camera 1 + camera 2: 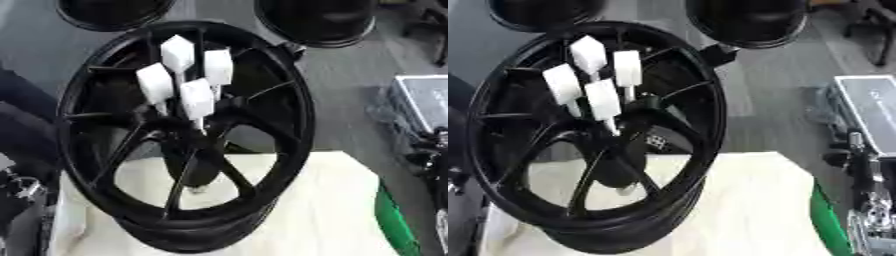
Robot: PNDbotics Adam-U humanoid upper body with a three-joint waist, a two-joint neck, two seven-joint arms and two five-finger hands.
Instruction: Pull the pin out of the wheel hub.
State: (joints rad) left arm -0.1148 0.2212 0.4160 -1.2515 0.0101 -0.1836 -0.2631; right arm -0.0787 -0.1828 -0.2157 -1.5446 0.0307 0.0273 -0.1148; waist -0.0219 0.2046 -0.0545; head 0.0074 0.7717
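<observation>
Standing on the table, tipped back a bit: black wheel, open face toward the robot. Four pins are in the hub, bunched together above its centre. Each is a white block head on a thin white stem, and the stems angle down into the hub. All four are seated and nothing is touching them. A small white bit shows through the spokes below the hub; can't make out what it is.

Left hand: only a black-and-silver piece shows at the lower-left edge, just beside the rim. Can't tell how its fingers are set. Right hand: at the lower-right edge, well apart from the wheel, fingers also not readable.

Table top is cream with a green strip along its right side. Two more black rims are on the floor behind, and a silver case off to the right.
</observation>
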